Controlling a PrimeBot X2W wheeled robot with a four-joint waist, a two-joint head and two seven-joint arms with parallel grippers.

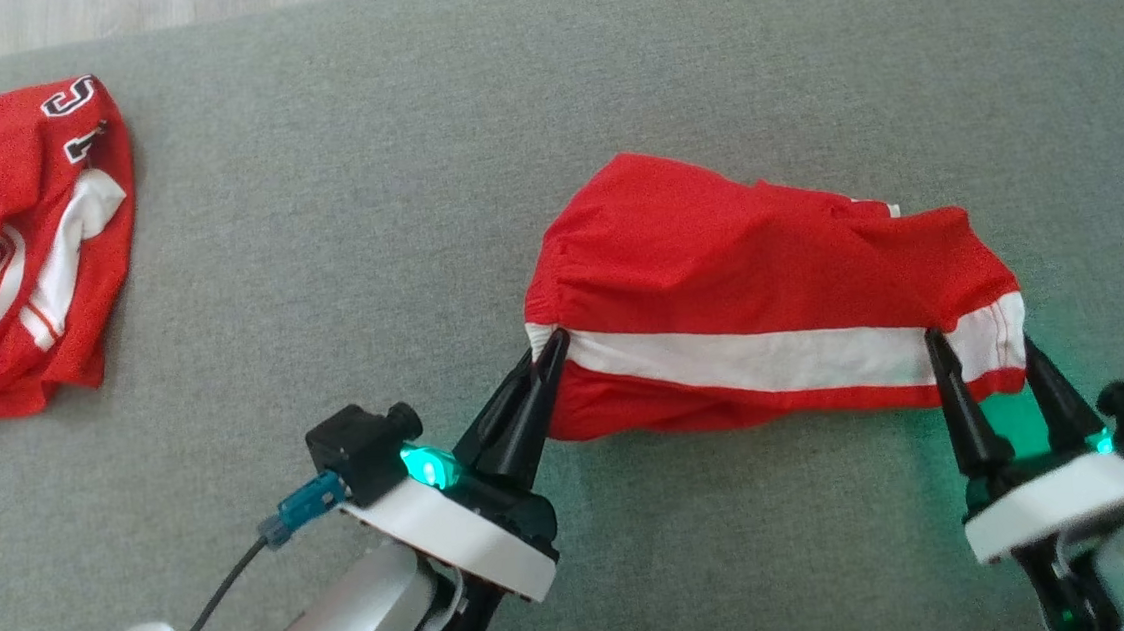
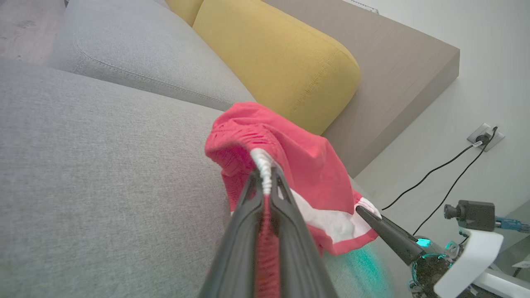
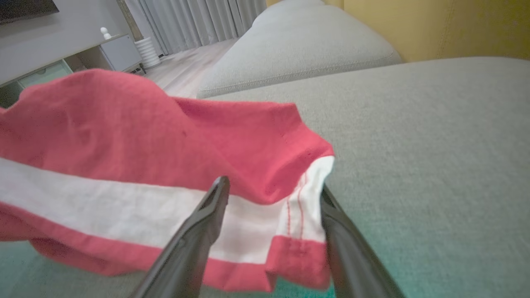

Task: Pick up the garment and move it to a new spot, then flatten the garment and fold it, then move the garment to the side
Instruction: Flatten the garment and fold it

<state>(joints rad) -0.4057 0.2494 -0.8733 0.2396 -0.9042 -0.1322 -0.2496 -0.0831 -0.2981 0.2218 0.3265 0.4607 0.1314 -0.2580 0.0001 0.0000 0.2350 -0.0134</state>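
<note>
The garment [image 1: 768, 259] is red cloth with a broad white band, bunched on the grey sofa seat [image 1: 335, 233]. Its near edge is raised off the seat. My left gripper [image 1: 554, 341] is shut on the garment's left corner, and the left wrist view shows the white hem [image 2: 265, 165] pinched between the two fingers [image 2: 285, 223]. My right gripper [image 1: 981, 348] stands open at the right corner. In the right wrist view its fingers [image 3: 207, 215] straddle the white-and-red hem [image 3: 298, 207] of the garment [image 3: 124, 132] with gaps on both sides.
A second red-and-white jersey [image 1: 5, 249] lies crumpled at the seat's far left. A yellow back cushion [image 2: 281, 58] and a brown panel [image 2: 397, 82] rise behind the seat. Cables run to a wall socket [image 2: 482, 138]. The seat's edge is near my wrists.
</note>
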